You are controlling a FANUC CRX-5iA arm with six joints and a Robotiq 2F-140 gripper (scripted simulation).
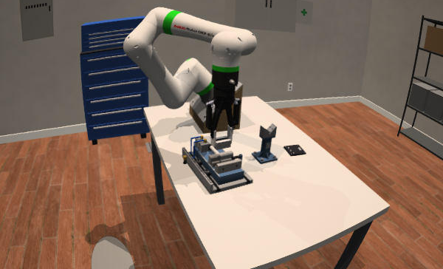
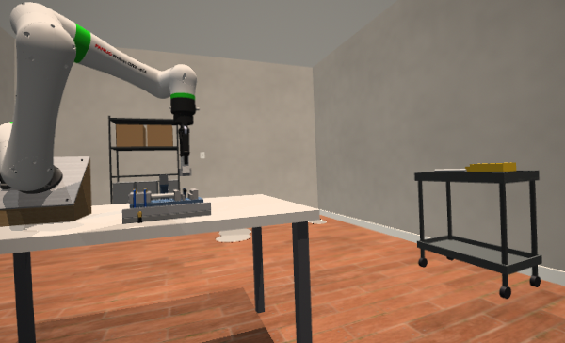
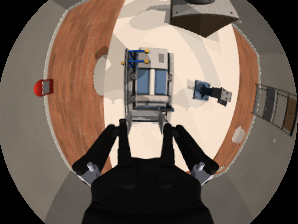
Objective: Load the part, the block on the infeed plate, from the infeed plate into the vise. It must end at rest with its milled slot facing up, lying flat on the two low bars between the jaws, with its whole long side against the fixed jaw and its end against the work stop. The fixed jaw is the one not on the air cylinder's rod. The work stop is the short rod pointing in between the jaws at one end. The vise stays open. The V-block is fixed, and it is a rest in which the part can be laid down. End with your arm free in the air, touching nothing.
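Observation:
My gripper [image 1: 221, 136] points straight down and is shut on the part [image 1: 221, 141], a grey block held level between the fingertips. It hangs a short way above the vise [image 1: 217, 168], over the end away from the air cylinder. The vise is blue and grey, its jaws stand open, and the gap between them is empty. In the exterior view the gripper [image 2: 186, 170] hangs above the vise [image 2: 166, 204]. In the wrist view the vise [image 3: 149, 83] lies straight ahead of the fingers. The dark infeed plate [image 1: 294, 150] lies bare on the table.
The blue V-block [image 1: 266, 144] stands between the vise and the infeed plate, to the right of my gripper. The robot's brown base block [image 1: 215, 111] stands behind it. A blue tool cabinet [image 1: 112, 77] stands beyond the table's back left.

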